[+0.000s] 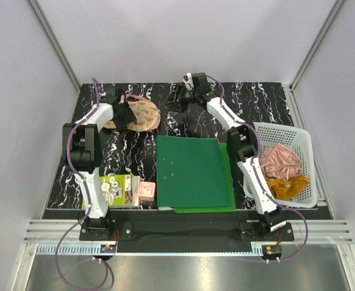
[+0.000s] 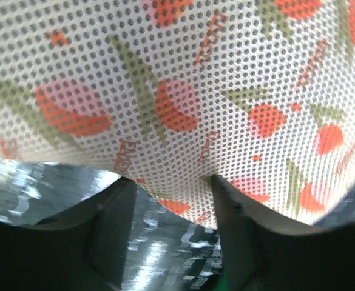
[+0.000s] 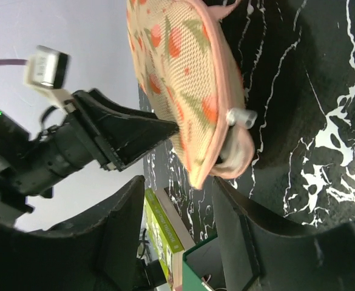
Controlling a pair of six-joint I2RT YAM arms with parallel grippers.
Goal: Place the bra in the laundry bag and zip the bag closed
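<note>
The laundry bag [image 1: 144, 115], peach-pink mesh with red tulips, lies at the back left of the black marbled table. My left gripper [image 1: 127, 115] rests on its left side. In the left wrist view its mesh [image 2: 183, 85] fills the frame, and my left gripper [image 2: 168, 180] is open with both tips against the fabric's edge. My right gripper [image 1: 178, 96] hovers at the back middle, apart from the bag. In the right wrist view it [image 3: 176, 182] is open, the bag's end [image 3: 226, 160] just beyond its tips. A silver zip pull [image 3: 241, 117] sticks out there. The bra is hidden.
A green folder [image 1: 192, 173] lies in the middle front. At the right a white basket [image 1: 306, 145] holds a pink cloth [image 1: 280, 159] and a mustard cloth [image 1: 288, 186]. A green book [image 1: 113, 191] and a small pink box [image 1: 146, 191] sit at the front left.
</note>
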